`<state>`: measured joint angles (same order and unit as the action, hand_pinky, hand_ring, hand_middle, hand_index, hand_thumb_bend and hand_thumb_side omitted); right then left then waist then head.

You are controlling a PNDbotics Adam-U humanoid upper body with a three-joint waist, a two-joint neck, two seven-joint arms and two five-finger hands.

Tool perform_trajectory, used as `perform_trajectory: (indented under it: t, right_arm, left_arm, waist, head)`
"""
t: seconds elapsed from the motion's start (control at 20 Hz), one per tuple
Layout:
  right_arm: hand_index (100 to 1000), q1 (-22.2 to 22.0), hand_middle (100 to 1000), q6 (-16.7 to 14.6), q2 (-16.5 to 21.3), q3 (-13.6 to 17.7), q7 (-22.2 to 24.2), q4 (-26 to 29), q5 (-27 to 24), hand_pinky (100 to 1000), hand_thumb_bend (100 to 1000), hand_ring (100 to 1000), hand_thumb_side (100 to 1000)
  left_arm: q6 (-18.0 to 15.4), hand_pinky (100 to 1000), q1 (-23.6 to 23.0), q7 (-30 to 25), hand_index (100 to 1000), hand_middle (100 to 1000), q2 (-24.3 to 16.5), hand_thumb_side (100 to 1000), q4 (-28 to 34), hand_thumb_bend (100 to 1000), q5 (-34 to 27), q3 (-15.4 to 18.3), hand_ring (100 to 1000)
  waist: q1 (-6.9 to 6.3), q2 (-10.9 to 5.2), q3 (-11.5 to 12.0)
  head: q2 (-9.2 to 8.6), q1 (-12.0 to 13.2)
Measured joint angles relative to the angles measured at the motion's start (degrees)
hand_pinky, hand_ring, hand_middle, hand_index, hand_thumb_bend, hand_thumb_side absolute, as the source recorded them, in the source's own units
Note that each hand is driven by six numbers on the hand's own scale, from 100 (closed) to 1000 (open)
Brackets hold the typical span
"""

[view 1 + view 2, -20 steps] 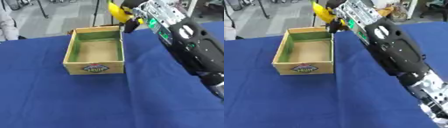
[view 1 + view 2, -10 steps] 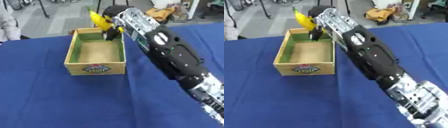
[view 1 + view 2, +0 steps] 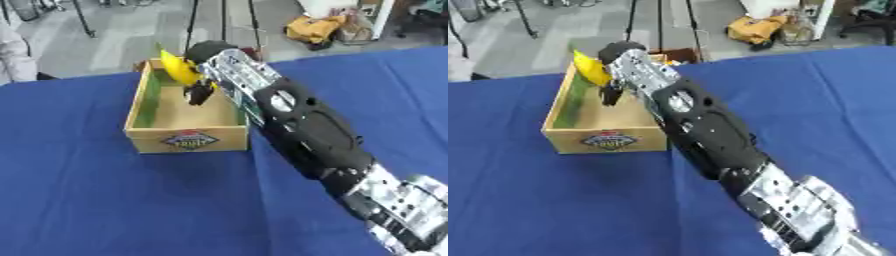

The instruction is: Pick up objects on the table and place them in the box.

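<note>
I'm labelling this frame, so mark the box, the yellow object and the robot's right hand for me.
box [image 3: 186, 140]: left eye view, on its front wall by the label.
yellow object [image 3: 178, 68]: left eye view, on its middle, above the box.
right hand [image 3: 200, 92]: left eye view, on the dark fingers under the yellow object.

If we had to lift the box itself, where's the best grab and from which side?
Judging by its pose, take the wooden box by its left wall, coming from the robot's left. The top is open, so fingers can hook over the rim, and the right hand holding the yellow object crowds the right wall.
</note>
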<state>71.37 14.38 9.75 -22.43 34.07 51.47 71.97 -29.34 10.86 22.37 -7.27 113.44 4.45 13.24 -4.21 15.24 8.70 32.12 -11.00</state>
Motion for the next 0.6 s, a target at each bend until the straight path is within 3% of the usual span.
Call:
perform_trajectory:
  t: [0.35,0.6]
  right_arm:
    - [693,-0.84,665,1.28,-1.07,2.27,-4.48,-4.29,0.61,646,100,828,418]
    - [733,-0.91,705,1.5,-1.66,3.54,-6.4,-6.2,0.46,666,100,851,521]
  left_arm:
    - [0.11,291,0.0,-0.14,748,667,0.21,859,0.0,100,-0.12,-0.01,637]
    - [0.13,290,0.0,-0.17,748,667,0.23,858,0.0,100,-0.16,-0.02,637]
  waist:
    - [-0.34,0.27,0.09]
    - [-0.41,0.27,0.11]
  head:
    - [-0.24,-0.25]
    - [-0.45,-0.39]
